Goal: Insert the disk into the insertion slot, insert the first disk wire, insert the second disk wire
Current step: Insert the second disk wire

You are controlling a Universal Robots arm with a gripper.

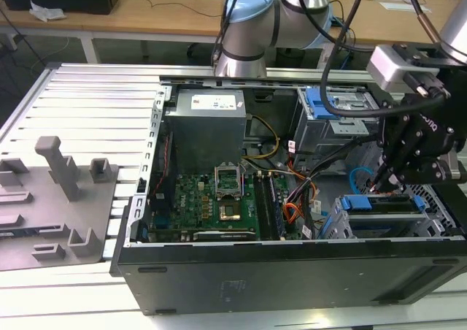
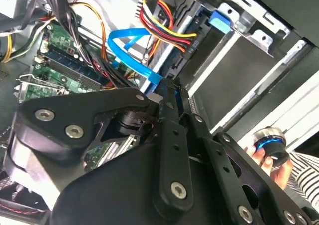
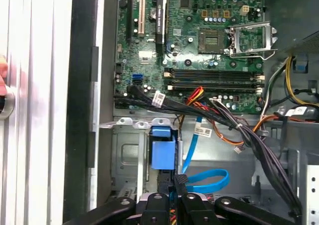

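The disk (image 1: 383, 215) already sits in the insertion slot (image 1: 349, 220); the gripper (image 1: 382, 182), fingers closed narrow on a connector, hovers above it.

A wooden desk (image 1: 131, 9) stands behind the ribbed metal table (image 1: 80, 104).

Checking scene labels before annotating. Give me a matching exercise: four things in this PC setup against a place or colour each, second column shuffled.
Things:
1. power supply
2. grey fixture plate
3. hand
4. flat data cable

Place or colour:
A. blue
B. outside the computer case, at the exterior view's left
C. inside the case, next to the motherboard
D. over the drive bays, at the exterior view's right

Pairs: 1-C, 2-B, 3-D, 4-A
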